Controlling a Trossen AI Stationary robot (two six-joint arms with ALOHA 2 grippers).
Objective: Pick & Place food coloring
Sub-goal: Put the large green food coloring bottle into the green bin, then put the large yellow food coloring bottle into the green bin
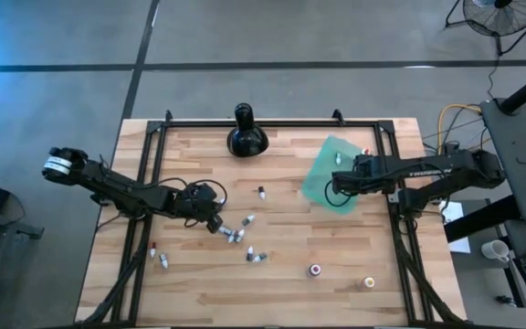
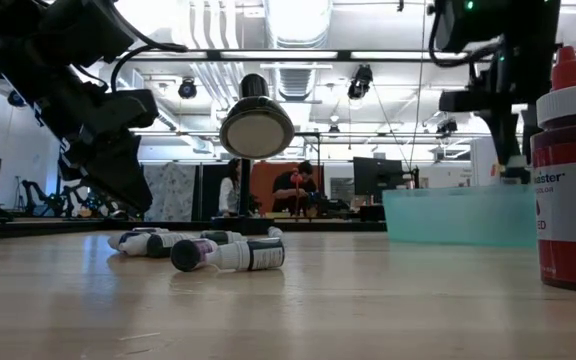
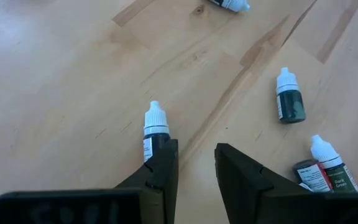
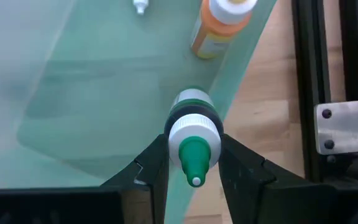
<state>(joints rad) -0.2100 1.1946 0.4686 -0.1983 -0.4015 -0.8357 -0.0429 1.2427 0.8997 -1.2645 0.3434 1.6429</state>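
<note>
Clamped in the right pincer is a green-tipped food coloring bottle, held above the teal bin, while the left pincer is held open over the bench among scattered bottles.

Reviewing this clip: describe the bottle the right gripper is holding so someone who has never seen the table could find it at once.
Start at the teal bin on the table's right half, by the black long-necked object. The right gripper hangs over the bin's edge, shut on the bottle. It has a green tip and white collar, and it is gripped, unlike the orange bottle in the bin.
</note>
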